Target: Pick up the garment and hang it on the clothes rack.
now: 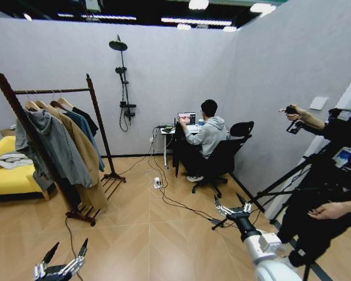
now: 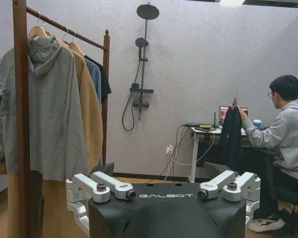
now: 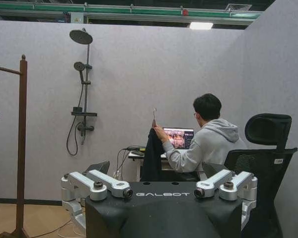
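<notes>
The garment (image 1: pixel 179 146) is black and hangs from a hanger that a seated person holds up beside a desk at the far wall; it also shows as the garment (image 2: pixel 231 139) and the garment (image 3: pixel 151 156). The clothes rack (image 1: pixel 52 91) of dark reddish wood stands at the left, carrying a grey hoodie (image 1: pixel 55 146), a tan coat (image 1: pixel 85 158), a teal jacket and a dark piece at its far end. Its post (image 2: pixel 20 99) is close to my left arm. My left gripper (image 1: pixel 61 263) (image 2: pixel 161 171) and right gripper (image 1: pixel 233 206) (image 3: pixel 156 168) are low, open and empty.
A yellow sofa (image 1: pixel 6 175) sits behind the rack. Cables and a power strip (image 1: pixel 158 182) lie on the wooden floor between me and the desk. An office chair (image 1: pixel 222 158) holds the seated person. A person with a camera tripod (image 1: pixel 281 187) stands at my right.
</notes>
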{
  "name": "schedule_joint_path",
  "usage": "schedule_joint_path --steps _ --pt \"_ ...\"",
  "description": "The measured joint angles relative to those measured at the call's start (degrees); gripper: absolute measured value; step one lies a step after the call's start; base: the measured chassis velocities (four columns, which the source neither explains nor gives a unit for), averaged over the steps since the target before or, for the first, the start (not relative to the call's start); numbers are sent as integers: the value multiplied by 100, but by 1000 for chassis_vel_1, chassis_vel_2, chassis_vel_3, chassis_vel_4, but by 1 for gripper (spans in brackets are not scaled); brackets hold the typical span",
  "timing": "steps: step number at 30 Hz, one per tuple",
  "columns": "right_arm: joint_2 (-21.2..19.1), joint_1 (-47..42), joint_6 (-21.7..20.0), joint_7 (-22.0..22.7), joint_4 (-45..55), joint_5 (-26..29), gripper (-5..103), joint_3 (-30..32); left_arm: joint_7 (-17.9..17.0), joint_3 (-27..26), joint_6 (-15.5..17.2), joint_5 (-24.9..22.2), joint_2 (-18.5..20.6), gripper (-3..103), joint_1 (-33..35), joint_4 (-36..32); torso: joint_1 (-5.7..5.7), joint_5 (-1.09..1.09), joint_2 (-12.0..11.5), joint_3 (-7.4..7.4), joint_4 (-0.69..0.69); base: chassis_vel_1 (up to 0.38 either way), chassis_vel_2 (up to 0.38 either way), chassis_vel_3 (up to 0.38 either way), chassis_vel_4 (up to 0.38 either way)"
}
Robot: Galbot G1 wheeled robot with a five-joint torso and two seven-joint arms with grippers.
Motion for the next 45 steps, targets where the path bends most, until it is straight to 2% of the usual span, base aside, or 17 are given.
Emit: schedule_joint_path --steps 4,13,15,18,22,31,32,35,38,40,41,43,44,45 --pt "-6 -4 5 -170 0 20 100 73 0 0 0 0 0 100 0 0 0 1 0 0 0 -112 124 122 -112" --pt "-14 -6 23 -185 33 64 100 87 0 0 0 0 0 100 0 0 2 -2 0 0 -1 -215 205 202 -197" --pt "-23 -8 26 -185 33 72 100 89 0 0 0 0 0 100 0 0 3 4 -1 2 2 -241 273 238 -247" --pt "-33 -15 27 -185 49 96 100 99 0 0 0 0 0 100 0 0 2 -4 0 0 0 -293 286 282 -287" --pt "-34 -18 27 -184 52 115 100 100 0 0 0 0 0 100 0 0 3 3 -2 2 0 -316 321 333 -315" --pt "-61 -25 54 -220 -13 128 100 87 0 0 0 0 0 100 0 0 6 -1 -3 3 0 -366 357 374 -376" --pt "-71 -26 62 -221 -27 130 100 86 0 0 0 0 0 100 0 0 7 5 -4 3 0 -335 339 363 -370" --pt "-99 -50 84 -228 -33 151 100 89 0 0 0 0 0 100 0 0 1 -4 1 -1 -1 -350 347 369 -365" --pt "-119 -61 108 -229 -51 196 100 101 1 0 0 0 0 100 0 0 4 8 -3 2 1 -347 347 356 -342" --pt "-130 -74 133 -232 -57 219 100 131 -1 0 0 0 0 100 0 0 0 -7 1 -1 0 -357 346 373 -355" --pt "-130 -74 133 -232 -57 219 100 131 -1 0 0 0 0 100 0 0 0 -7 1 -1 0 -375 346 360 -364" --pt "-146 -91 144 -238 -66 241 100 154 3 0 0 0 0 100 0 0 3 9 -2 2 0 -351 353 343 -329" --pt "-146 -91 144 -238 -66 241 100 154 3 0 0 0 0 100 0 0 3 9 -2 2 0 -360 373 325 -329" --pt "-147 -97 152 -240 -66 250 100 166 0 0 0 0 0 100 0 0 1 -1 0 0 -1 -360 373 379 -341"
